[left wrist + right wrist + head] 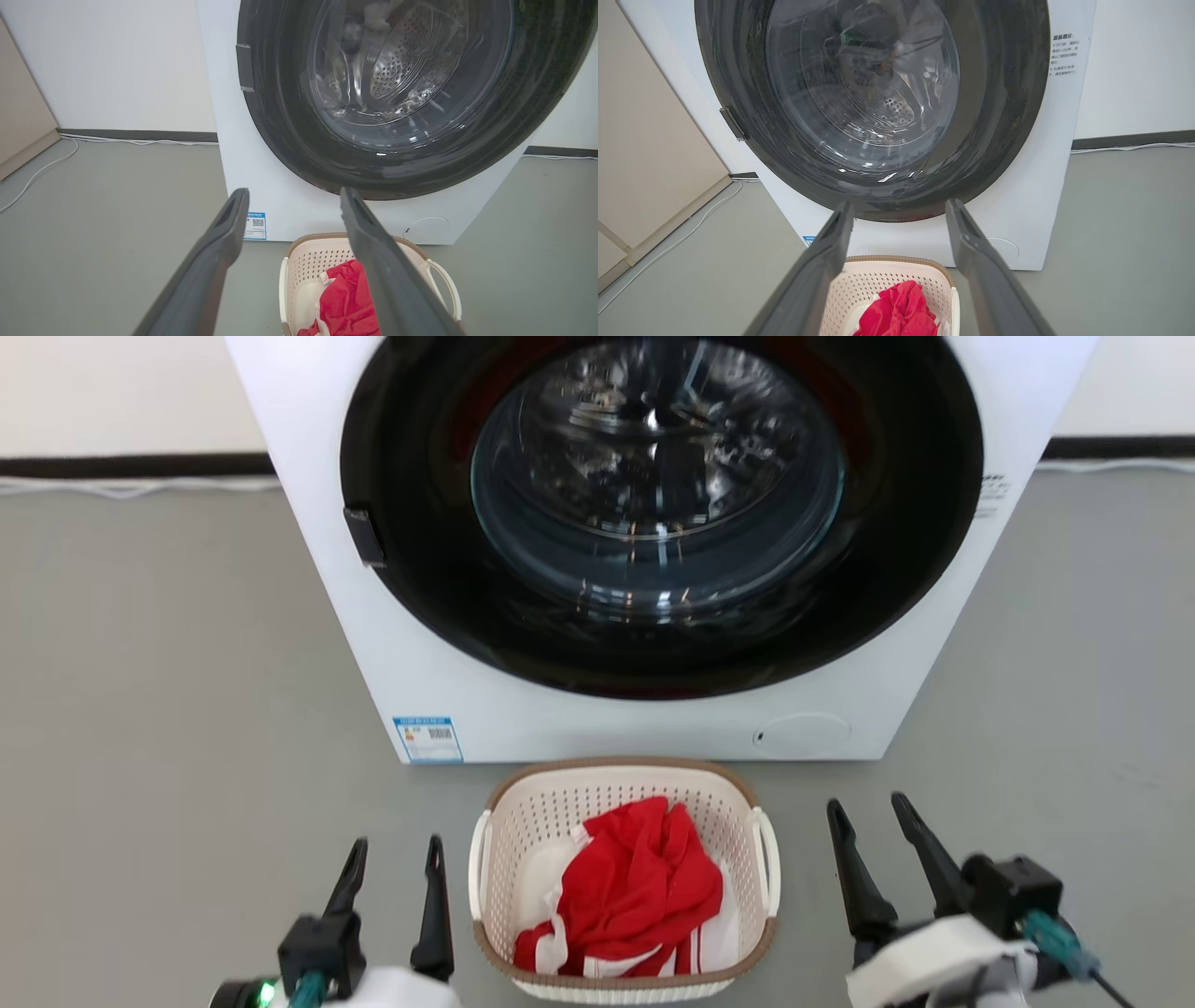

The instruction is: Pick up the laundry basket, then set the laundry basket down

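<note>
Beside the laundry basket [527, 821], one on each side and not touching it, the left gripper [397, 843] and right gripper [867, 801] are hovering with fingers spread apart, gripping nothing. The basket is sitting on the grey floor [168, 709], holding a red garment [644, 887], in front of a white washing machine [579, 728].

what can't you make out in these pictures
- Near wall of the laundry basket: cut off by the wrist views' bottom edges.
- Basket floor: mostly hidden under the red garment, head view.
- Blue label on the washing machine: print too small, head view.
- Drum contents: blurred by reflections on the door glass, every view.
</note>
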Controlling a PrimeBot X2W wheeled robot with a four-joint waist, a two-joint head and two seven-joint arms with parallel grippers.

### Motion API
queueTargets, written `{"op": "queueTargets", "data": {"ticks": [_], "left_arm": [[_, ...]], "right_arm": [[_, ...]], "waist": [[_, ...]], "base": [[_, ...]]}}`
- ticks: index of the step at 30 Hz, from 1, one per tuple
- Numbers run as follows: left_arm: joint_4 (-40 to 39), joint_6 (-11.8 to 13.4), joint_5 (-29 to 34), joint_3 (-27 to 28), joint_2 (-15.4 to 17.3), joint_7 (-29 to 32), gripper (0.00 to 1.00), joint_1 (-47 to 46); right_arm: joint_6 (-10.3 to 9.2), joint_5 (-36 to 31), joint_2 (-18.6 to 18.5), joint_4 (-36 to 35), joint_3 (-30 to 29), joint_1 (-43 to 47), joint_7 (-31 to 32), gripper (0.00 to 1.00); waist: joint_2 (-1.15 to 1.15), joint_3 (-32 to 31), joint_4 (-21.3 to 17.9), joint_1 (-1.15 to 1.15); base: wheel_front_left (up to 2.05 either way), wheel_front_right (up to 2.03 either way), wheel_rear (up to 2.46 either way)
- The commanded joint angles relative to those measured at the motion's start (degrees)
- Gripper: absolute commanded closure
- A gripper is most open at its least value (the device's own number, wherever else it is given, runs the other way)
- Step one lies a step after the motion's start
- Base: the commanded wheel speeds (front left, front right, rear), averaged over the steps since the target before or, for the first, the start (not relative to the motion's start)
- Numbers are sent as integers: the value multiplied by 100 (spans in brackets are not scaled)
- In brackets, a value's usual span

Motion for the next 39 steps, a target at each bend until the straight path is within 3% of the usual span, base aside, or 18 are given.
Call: {"op": "queueTargets", "data": {"ticks": [1,16,39], "left_arm": [[-250,-22,100,215,-3,-35,0,28],[-941,46,254,463,-60,-35,0,1072],[-1263,-113,366,759,-76,-35,0,1300]], "right_arm": [[36,70,17,-260,82,68,-68,0],[36,148,17,-1229,-139,1165,-68,0],[36,279,17,-1392,-345,1406,-68,0]], "waist": [[0,-124,-39,0],[0,-561,-228,0],[0,-696,-269,0]], "base": [[0,0,0],[0,0,0],[0,0,0]]}}
